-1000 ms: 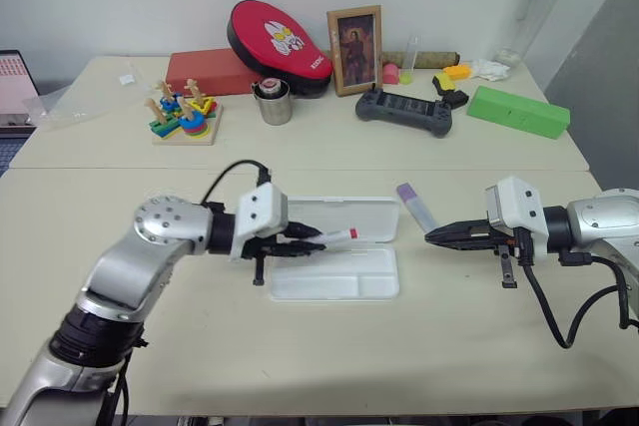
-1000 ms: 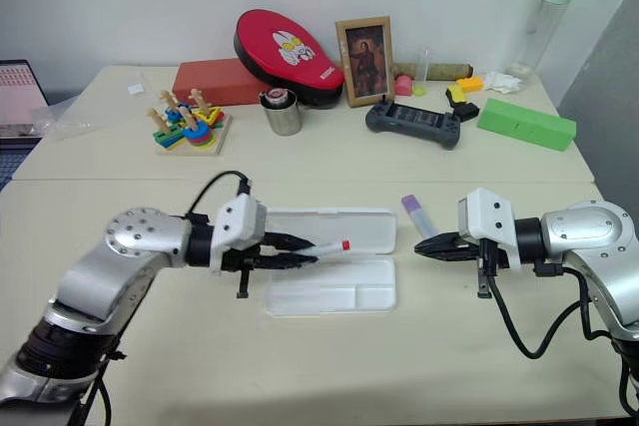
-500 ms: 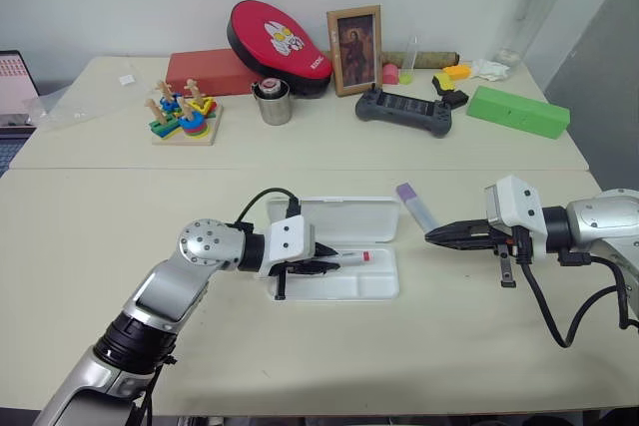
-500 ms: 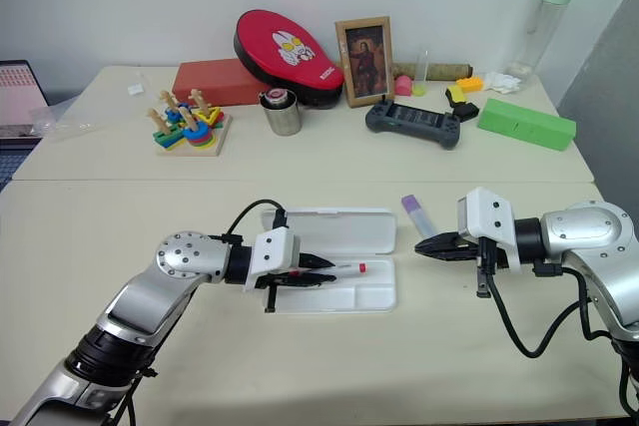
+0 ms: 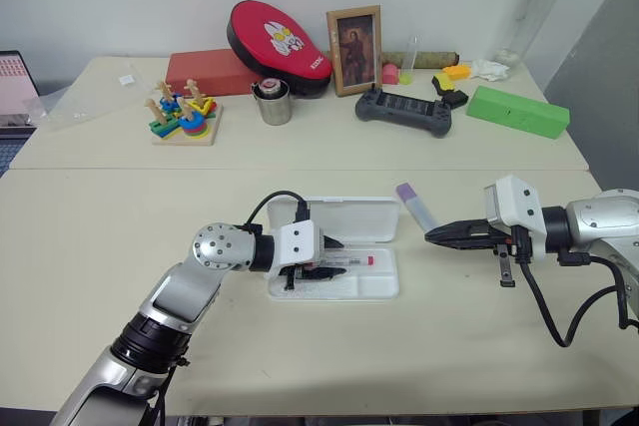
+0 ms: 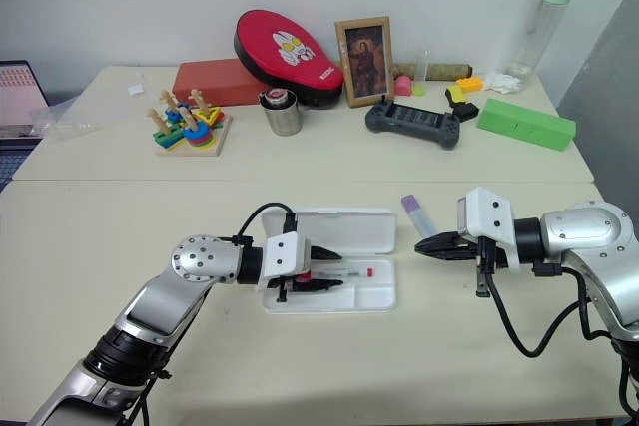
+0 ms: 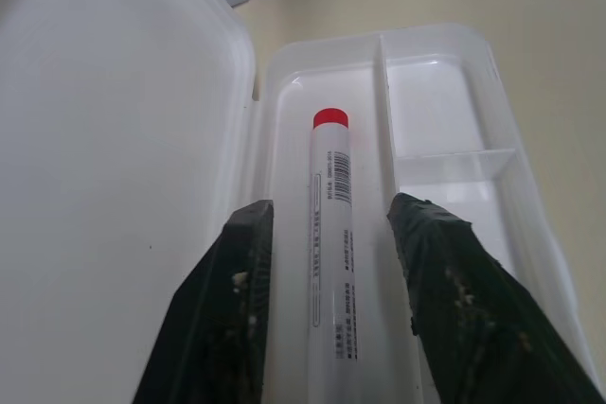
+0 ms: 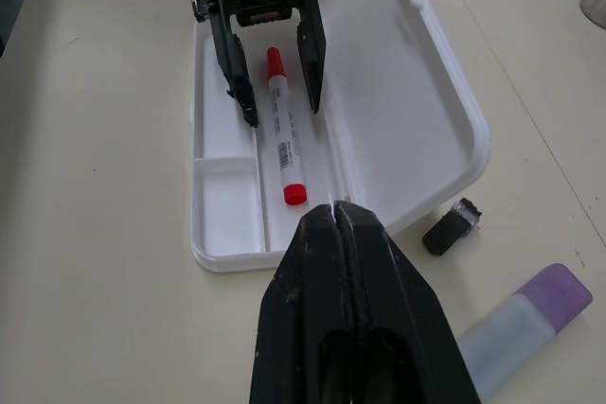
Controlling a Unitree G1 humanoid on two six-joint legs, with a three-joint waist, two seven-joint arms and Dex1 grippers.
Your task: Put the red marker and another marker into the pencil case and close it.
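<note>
From the head views we see the pencil case (image 5: pixel 339 246) lying open on the near table with the red marker (image 5: pixel 344 260) in its tray, the left gripper (image 5: pixel 321 258) spread around it, the lilac marker (image 5: pixel 416 206) on the table just beyond the case's right end, and the right gripper (image 5: pixel 436 236) pressed together in the air nearby. In the left wrist view we find the marker lying free in the long compartment between the parted fingers (image 7: pixel 232 309). The right wrist view gives us the same arrangement, plus a small black cap-like piece (image 8: pixel 452 227) between case and lilac marker.
</note>
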